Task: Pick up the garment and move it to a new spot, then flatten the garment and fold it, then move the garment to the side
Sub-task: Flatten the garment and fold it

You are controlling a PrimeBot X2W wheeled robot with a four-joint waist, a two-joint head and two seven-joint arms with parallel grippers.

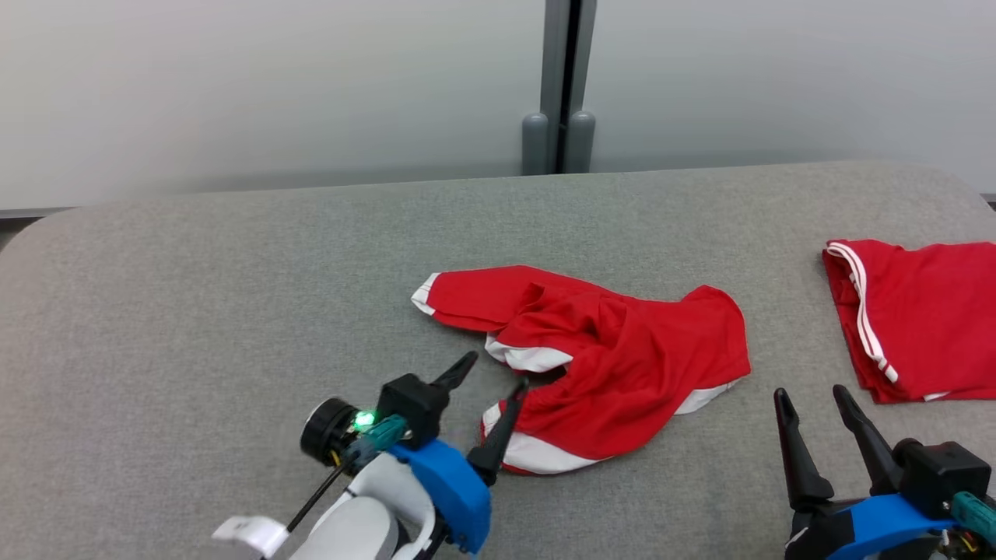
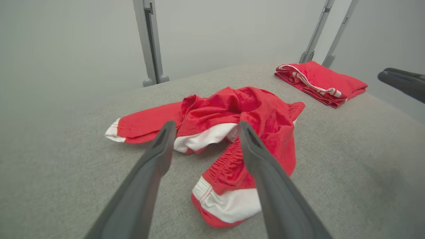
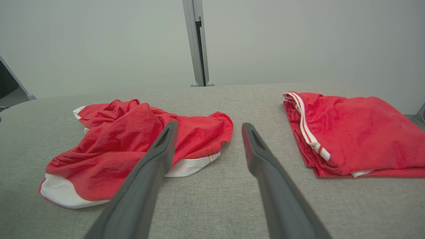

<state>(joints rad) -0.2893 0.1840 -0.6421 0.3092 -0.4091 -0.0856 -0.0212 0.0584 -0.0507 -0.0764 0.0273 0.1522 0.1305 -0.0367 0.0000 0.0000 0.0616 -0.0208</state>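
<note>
While left tool (image 1: 496, 371) gapes beside it, crumpled red garment (image 1: 622, 358) — grey table (image 1: 233, 311).

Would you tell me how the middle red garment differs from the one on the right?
The middle garment lies crumpled; the right garment is neatly folded. The middle garment shows broad white bands; the right garment shows thin white stripes. Both are red and lie on the grey table.

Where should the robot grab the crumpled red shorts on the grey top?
Probably the bunched-up waistband of the crumpled shorts, coming from the near left side. There the cloth humps up in a ridge, so a pinch would catch real folds instead of sliding over flat fabric. The open left jaws stand right beside it.
</note>
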